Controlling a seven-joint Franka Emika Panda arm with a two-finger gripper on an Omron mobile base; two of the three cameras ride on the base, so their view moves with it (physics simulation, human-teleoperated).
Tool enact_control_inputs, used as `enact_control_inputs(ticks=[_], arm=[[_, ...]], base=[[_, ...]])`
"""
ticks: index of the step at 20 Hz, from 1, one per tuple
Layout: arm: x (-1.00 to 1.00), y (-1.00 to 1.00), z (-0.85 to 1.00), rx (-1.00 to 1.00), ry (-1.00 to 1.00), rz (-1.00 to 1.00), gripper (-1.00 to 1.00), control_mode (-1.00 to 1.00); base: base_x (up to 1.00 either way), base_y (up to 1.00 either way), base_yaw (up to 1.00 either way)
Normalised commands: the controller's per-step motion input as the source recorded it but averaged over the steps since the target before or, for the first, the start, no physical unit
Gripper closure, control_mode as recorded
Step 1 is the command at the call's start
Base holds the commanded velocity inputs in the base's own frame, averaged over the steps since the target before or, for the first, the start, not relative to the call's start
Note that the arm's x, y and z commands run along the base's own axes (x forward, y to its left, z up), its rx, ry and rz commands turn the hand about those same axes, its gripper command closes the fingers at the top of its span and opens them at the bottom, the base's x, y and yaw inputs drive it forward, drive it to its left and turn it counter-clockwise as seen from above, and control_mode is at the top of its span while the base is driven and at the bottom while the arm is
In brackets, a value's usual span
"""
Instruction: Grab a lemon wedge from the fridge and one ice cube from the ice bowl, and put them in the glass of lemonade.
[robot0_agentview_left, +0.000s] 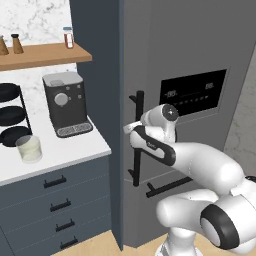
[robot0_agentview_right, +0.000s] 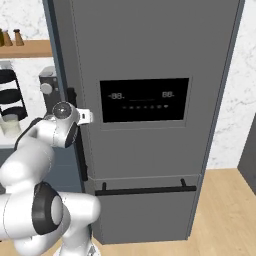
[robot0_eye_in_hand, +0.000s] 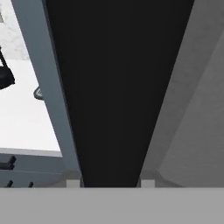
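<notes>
The tall dark grey fridge (robot0_agentview_left: 190, 50) (robot0_agentview_right: 150, 50) stands with its door closed, so the lemon wedge is hidden. My gripper (robot0_agentview_left: 131, 127) (robot0_agentview_right: 86, 117) is at the door's left edge, on the upright black bar handle (robot0_agentview_left: 139, 102) (robot0_agentview_right: 80, 150). In the hand view the black handle (robot0_eye_in_hand: 113, 87) fills the whole gap between my fingertips, and the gripper (robot0_eye_in_hand: 109, 183) is shut on it. The glass of lemonade (robot0_agentview_left: 29, 149) (robot0_agentview_right: 9, 125) stands on the white counter to the left. The ice bowl is out of view.
A coffee machine (robot0_agentview_left: 66, 102) and a black three-tier dish rack (robot0_agentview_left: 11, 116) stand on the counter (robot0_agentview_left: 75, 150) left of the fridge. A wooden shelf (robot0_agentview_left: 45, 54) hangs above them. A horizontal black handle (robot0_agentview_right: 145, 190) crosses the fridge's lower drawer. Wooden floor lies to the right.
</notes>
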Motion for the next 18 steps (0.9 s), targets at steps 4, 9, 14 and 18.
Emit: enact_control_inputs(ticks=[4, 9, 14, 18], arm=[[0.27, -0.09, 0.0, -0.05, 0.02, 0.0, 1.0, -1.0], [0.08, -0.58, 0.0, -0.03, 0.01, -0.04, 1.0, -1.0], [-0.13, -0.9, 0.02, 0.0, 0.0, -0.11, 1.0, -1.0], [-0.22, -0.92, 0.0, 0.02, 0.0, -0.15, 1.0, -1.0]], base=[[0.0, 0.0, 0.0], [0.0, 0.0, 0.0], [0.0, 0.0, 0.0], [0.0, 0.0, 0.0]])
